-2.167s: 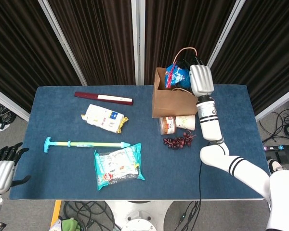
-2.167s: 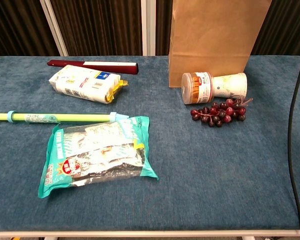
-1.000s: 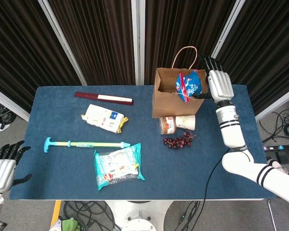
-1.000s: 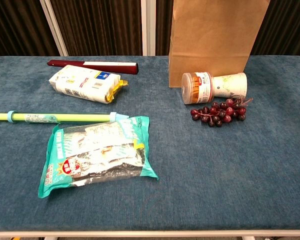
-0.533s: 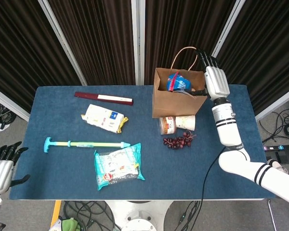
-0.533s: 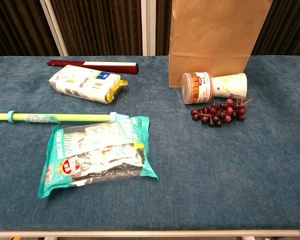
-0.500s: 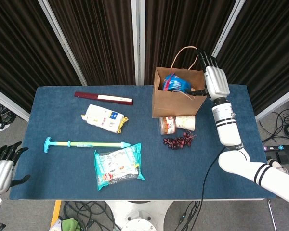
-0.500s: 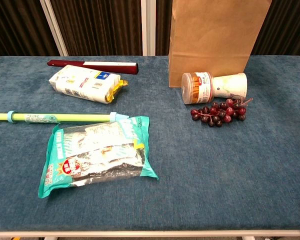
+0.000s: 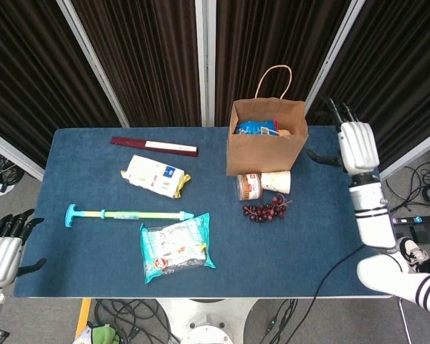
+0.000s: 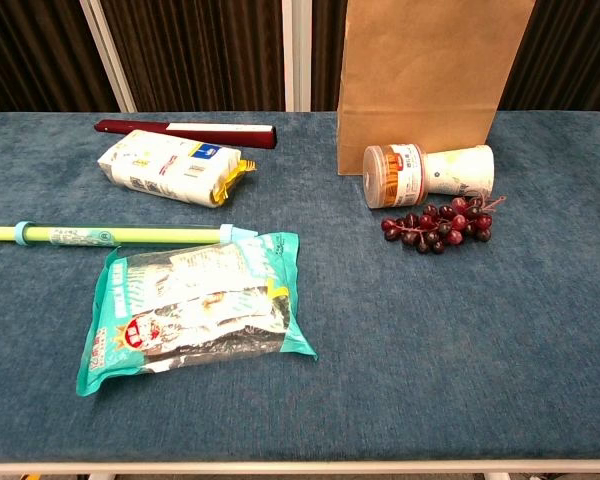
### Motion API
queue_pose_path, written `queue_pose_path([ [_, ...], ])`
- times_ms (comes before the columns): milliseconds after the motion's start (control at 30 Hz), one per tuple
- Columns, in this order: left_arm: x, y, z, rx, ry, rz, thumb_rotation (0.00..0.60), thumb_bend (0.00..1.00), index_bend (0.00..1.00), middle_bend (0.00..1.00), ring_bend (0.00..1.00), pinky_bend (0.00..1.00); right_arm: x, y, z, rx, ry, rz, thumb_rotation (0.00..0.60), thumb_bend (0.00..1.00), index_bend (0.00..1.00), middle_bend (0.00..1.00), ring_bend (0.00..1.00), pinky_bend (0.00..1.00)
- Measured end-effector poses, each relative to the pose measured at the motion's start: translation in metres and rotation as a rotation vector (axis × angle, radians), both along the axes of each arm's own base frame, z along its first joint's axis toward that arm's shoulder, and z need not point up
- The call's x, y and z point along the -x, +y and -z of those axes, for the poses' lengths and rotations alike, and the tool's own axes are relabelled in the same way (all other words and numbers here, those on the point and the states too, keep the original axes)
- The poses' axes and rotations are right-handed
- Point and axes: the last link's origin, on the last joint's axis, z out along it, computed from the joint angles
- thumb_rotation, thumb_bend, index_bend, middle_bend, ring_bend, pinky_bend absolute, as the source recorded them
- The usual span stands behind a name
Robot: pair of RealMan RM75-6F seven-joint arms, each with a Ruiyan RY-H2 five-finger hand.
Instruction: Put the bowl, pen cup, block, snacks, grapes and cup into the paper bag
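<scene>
The brown paper bag (image 9: 264,147) (image 10: 425,85) stands upright at the back of the table with a blue snack packet (image 9: 254,128) lying inside its mouth. In front of it a paper cup (image 9: 276,182) (image 10: 460,170) lies on its side, base against an orange-labelled tub (image 9: 249,186) (image 10: 392,175). A dark red grape bunch (image 9: 266,211) (image 10: 439,224) lies just in front of them. My right hand (image 9: 356,146) hovers to the right of the bag, fingers spread and holding nothing. My left hand (image 9: 1,252) hangs off the table's left edge, fingers apart and empty.
A teal snack bag (image 9: 175,247) (image 10: 195,308), a white-and-yellow packet (image 9: 155,175) (image 10: 169,166), a green-and-teal stick (image 9: 127,214) (image 10: 110,235) and a dark red flat box (image 9: 154,146) (image 10: 185,130) lie on the blue table's (image 9: 322,251) left half.
My right hand let go of the blue snack packet, which dropped into the bag, and the hand then moved right, away from the bag.
</scene>
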Motion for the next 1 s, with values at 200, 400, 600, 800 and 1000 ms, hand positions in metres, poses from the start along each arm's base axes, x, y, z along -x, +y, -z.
queue_pose_path([
  [200, -0.004, 0.004, 0.001, 0.002, 0.002, 0.018, 0.600, 0.00, 0.27, 0.20, 0.15, 0.11, 0.043, 0.050, -0.008, -0.049, 0.060, -0.011, 0.600, 0.13, 0.41, 0.48, 0.27, 0.42],
  [400, -0.006, 0.005, 0.003, 0.007, 0.001, 0.022, 0.600, 0.00, 0.27, 0.20, 0.15, 0.11, 0.074, 0.083, 0.006, -0.190, 0.188, -0.007, 0.600, 0.13, 0.45, 0.46, 0.25, 0.42],
  [600, -0.004, 0.002, 0.002, 0.008, 0.000, 0.012, 0.600, 0.00, 0.27, 0.20, 0.15, 0.11, 0.082, 0.085, 0.038, -0.286, 0.403, 0.004, 0.600, 0.03, 0.33, 0.35, 0.12, 0.29],
  [800, -0.001, -0.001, 0.003, 0.009, -0.004, -0.001, 0.600, 0.00, 0.27, 0.20, 0.15, 0.11, 0.078, 0.077, 0.093, -0.421, 0.537, -0.006, 0.600, 0.02, 0.25, 0.29, 0.05, 0.22],
  [1000, 0.001, -0.001, 0.004, 0.011, -0.007, -0.006, 0.600, 0.00, 0.27, 0.20, 0.15, 0.11, 0.073, 0.068, 0.140, -0.474, 0.599, -0.021, 0.600, 0.05, 0.25, 0.28, 0.05, 0.21],
])
